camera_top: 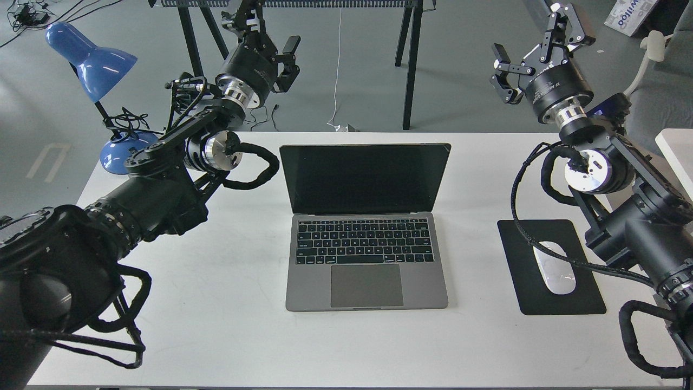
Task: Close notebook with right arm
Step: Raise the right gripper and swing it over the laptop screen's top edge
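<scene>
On the desk (216,303) your notebook (366,227) stands open; right jaws (533,46) apart, left jaws (270,40) seemingly apart too.

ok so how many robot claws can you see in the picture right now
2. The left claw is raised above the table's far left edge, near the blue lamp. The right claw is raised at far right, beyond the mouse pad. Neither touches the notebook.

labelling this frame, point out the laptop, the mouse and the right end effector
laptop (366,285) head view, on the trackpad
mouse (554,268) head view, on its white top shell
right end effector (533,40) head view, midway between its open fingertips
</scene>
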